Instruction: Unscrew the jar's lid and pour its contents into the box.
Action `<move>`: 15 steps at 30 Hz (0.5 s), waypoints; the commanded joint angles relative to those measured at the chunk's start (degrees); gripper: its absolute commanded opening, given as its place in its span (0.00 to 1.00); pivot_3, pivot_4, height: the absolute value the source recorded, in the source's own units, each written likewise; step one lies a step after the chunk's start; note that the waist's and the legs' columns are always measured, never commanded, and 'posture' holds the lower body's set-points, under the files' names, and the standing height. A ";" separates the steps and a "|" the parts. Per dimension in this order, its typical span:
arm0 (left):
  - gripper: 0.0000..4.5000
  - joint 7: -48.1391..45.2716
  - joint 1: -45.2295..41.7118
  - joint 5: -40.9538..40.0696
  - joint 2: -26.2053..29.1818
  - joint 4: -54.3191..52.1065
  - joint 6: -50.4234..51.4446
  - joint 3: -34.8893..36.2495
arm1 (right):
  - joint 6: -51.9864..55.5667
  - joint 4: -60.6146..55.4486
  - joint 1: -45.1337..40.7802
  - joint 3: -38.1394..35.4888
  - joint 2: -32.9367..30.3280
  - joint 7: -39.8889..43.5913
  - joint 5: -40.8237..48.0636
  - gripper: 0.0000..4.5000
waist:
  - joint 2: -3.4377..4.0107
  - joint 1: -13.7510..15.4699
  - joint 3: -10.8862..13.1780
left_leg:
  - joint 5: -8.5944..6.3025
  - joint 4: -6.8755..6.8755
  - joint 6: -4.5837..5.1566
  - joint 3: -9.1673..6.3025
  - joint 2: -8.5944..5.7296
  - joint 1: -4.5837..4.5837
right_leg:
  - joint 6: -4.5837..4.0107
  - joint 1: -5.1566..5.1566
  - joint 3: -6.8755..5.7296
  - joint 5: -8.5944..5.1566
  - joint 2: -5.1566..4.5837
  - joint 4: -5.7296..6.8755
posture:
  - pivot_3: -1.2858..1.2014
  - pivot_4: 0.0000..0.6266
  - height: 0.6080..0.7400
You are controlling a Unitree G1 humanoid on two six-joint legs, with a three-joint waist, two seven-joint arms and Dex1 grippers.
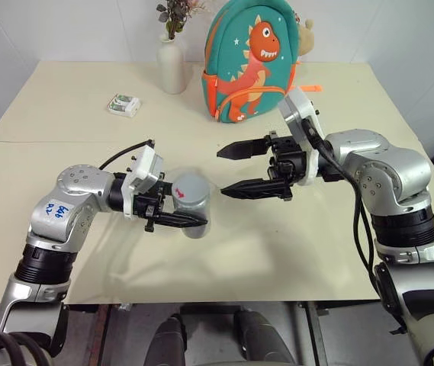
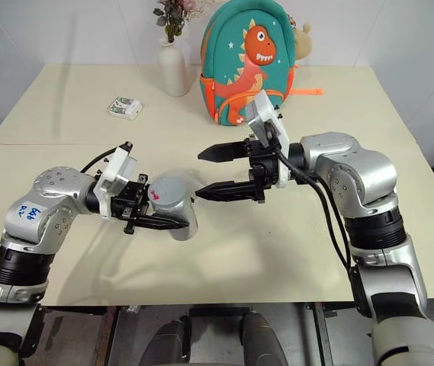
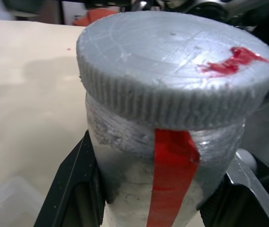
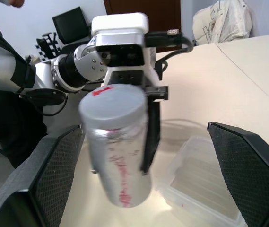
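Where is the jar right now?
In the left eye view the jar sits left of centre above the table, clamped in the left gripper with its lid on, facing the open right gripper.

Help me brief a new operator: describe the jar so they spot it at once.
On the beige table, in front of the dinosaur backpack, the left gripper holds the jar. It is silvery-grey with a red stripe and a ribbed grey lid, unlike the tall white vase.

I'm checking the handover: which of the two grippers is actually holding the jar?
The left gripper: its black fingers are shut on the jar, lid still on. The right gripper stands wide open beside it, holding nothing.
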 commanded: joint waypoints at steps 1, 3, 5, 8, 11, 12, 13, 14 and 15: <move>0.44 2.68 -1.16 1.28 -0.56 -0.31 -0.92 0.81 | -0.07 -4.41 -0.12 -0.33 2.26 -4.09 0.09 0.99 | 0.00 -0.06 0.00 | 0.00 0.00 0.00 0.00 0.00 0.00 | 0.00 0.00 0.00 0.00 0.00 0.00 | 0.52 0.24 1.00; 0.44 4.27 -2.00 1.72 -1.20 -0.48 -0.19 0.45 | -1.28 -4.86 -0.27 0.58 4.15 -7.52 -2.25 0.99 | 0.00 -0.03 0.00 | 0.00 0.00 0.00 0.00 0.00 0.00 | 0.00 0.00 0.00 0.00 0.00 0.03 | 0.52 0.24 1.00; 0.44 5.06 -2.50 1.71 -1.66 -1.00 0.42 0.22 | -2.27 -3.94 -0.78 1.59 5.64 -10.45 -4.89 0.99 | 0.00 0.03 0.00 | 0.00 0.04 0.00 -0.02 -0.01 0.00 | 0.00 0.00 0.00 0.00 0.00 0.06 | 0.52 0.24 1.00; 0.44 5.83 -2.76 1.48 -2.09 -1.72 1.16 -0.11 | -2.79 -2.23 -1.44 1.97 7.44 -12.82 -6.80 0.99 | 0.00 0.00 0.00 | 0.00 0.06 0.00 -0.01 -0.02 0.00 | 0.00 0.00 0.01 0.00 -0.01 0.07 | 0.52 0.24 1.00; 0.44 6.30 -2.75 1.50 -2.23 -2.06 1.49 -0.36 | -2.40 -2.05 -1.70 2.21 8.46 -13.41 -7.02 0.99 | 0.00 0.04 0.00 | 0.00 0.04 -0.01 -0.03 -0.01 0.00 | 0.00 0.00 -0.01 0.00 -0.01 0.07 | 0.52 0.24 1.00; 0.44 6.44 -2.75 1.54 -2.29 -2.08 1.49 -0.38 | -2.14 -2.22 -1.72 2.32 8.88 -13.56 -6.87 0.99 | 0.00 0.04 0.00 | 0.00 0.03 0.00 -0.04 -0.01 0.00 | 0.00 0.00 -0.01 0.00 -0.01 0.06 | 0.52 0.24 1.00; 0.44 6.56 -2.74 1.47 -2.36 -2.10 1.58 -0.34 | -2.00 -2.26 -1.75 2.43 9.37 -13.84 -6.86 0.99 | 0.00 0.02 0.00 | 0.00 0.03 0.00 -0.04 -0.01 -0.01 | 0.00 0.00 -0.01 0.00 -0.01 0.06 | 0.52 0.24 1.00; 0.44 6.66 -2.68 1.48 -2.38 -2.11 1.61 -0.34 | -1.75 -2.08 -1.81 2.36 9.97 -14.36 -6.81 0.99 | 0.00 -0.02 0.00 | 0.00 0.03 0.00 -0.04 -0.01 -0.01 | 0.00 0.00 -0.01 0.00 -0.01 0.06 | 0.52 0.24 1.00; 0.44 6.72 -2.64 1.50 -2.38 -2.12 1.61 -0.34 | -1.58 -1.93 -1.86 2.28 10.37 -14.75 -6.81 0.99 | 0.00 -0.04 0.00 | 0.00 0.03 0.00 -0.04 -0.01 0.00 | 0.00 0.00 -0.01 0.00 -0.01 0.07 | 0.52 0.24 1.00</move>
